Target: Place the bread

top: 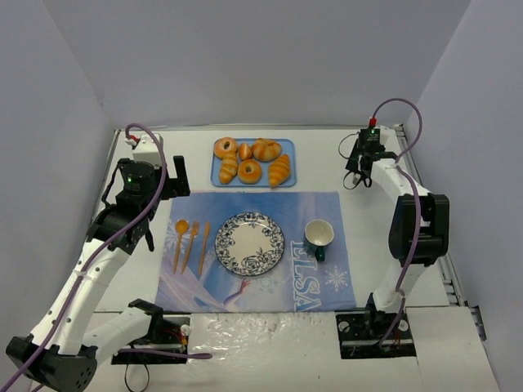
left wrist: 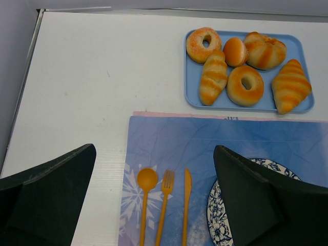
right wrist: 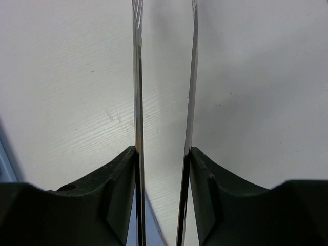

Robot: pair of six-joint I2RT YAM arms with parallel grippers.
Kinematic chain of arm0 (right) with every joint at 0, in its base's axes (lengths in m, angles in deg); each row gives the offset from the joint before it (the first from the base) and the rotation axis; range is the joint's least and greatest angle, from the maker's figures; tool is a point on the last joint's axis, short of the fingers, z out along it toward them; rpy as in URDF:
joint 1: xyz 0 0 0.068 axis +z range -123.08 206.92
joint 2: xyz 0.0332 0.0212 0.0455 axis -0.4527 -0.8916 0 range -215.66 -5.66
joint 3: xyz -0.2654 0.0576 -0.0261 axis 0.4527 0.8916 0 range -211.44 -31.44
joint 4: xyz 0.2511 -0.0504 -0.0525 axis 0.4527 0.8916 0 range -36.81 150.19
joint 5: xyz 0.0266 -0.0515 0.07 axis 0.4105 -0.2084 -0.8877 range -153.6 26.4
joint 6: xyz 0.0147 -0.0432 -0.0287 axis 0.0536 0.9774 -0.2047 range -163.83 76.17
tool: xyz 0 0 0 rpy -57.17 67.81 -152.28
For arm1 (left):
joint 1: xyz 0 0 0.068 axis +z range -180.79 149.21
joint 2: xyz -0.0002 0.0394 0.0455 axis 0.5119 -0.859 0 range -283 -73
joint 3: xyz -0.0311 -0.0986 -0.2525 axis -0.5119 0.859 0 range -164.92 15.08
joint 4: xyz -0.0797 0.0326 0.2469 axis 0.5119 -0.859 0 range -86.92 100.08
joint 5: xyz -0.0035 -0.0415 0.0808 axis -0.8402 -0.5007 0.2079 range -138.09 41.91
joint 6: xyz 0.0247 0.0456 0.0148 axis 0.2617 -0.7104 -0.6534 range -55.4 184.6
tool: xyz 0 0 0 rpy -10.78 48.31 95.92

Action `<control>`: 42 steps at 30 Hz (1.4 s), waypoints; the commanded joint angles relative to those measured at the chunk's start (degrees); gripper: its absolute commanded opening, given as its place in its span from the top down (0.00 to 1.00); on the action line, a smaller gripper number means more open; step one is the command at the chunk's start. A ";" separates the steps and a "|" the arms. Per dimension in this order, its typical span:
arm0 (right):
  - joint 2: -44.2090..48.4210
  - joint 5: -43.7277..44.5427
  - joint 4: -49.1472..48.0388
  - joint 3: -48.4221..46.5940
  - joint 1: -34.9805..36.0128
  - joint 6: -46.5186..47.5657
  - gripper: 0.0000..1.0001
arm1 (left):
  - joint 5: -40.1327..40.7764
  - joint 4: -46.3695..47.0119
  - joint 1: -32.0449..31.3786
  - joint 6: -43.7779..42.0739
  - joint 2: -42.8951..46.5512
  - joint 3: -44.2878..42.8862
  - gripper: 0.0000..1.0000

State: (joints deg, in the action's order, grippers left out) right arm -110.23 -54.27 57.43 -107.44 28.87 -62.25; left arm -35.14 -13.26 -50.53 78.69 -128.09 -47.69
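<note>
The bread (top: 279, 170) is a golden-orange ridged croissant. It lies at the right end of the blue tray (top: 288, 182) at the back of the table, and also shows in the left wrist view (left wrist: 290, 85). My left gripper (top: 173, 181) is open and empty, to the left of the tray; in its own view (left wrist: 154, 169) it is above the mat's left edge. My right gripper (top: 357, 173) is at the far right over bare table, away from the tray. It is shut on thin metal tongs (right wrist: 137, 77), whose two blades stand apart.
The tray also holds two donuts (top: 249, 171), a paler croissant roll (top: 228, 169) and round rolls. A blue mat (top: 310, 282) carries a blue-patterned plate (top: 222, 245), an orange spoon, fork and knife (top: 189, 245), and a green cup (top: 319, 237).
</note>
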 commanded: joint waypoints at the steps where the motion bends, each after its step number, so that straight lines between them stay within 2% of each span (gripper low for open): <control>1: 6.12 2.65 0.87 -2.57 1.06 0.63 0.60 | 0.55 3.06 0.49 -0.73 -0.07 -2.86 0.03; 9: 11.31 1.69 4.43 -3.88 5.66 2.16 0.60 | 0.85 2.94 0.49 -0.82 -0.10 -2.97 0.03; 13: 15.37 -3.50 4.89 -2.81 7.91 1.31 0.60 | 0.68 2.85 0.49 -0.73 -0.01 -3.07 0.03; 16: 16.93 -4.79 5.56 -2.34 12.23 1.49 0.60 | 0.67 2.68 0.49 -0.64 -0.10 -3.17 0.03; 21: 18.04 -2.51 6.47 -1.13 19.39 1.64 0.58 | 0.67 2.34 0.49 -0.64 -0.19 -3.49 0.03; 30: 18.43 -0.31 6.48 0.41 26.90 0.15 0.58 | 0.58 2.24 0.49 -0.64 -0.19 -3.42 0.03; 42: 17.50 2.01 6.56 2.70 30.48 -0.48 0.51 | 0.41 2.33 0.49 -0.55 -0.10 -3.42 0.03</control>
State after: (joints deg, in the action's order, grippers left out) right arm -94.28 -55.21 65.98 -104.65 58.72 -62.06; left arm -35.12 -13.63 -50.54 78.51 -128.39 -47.69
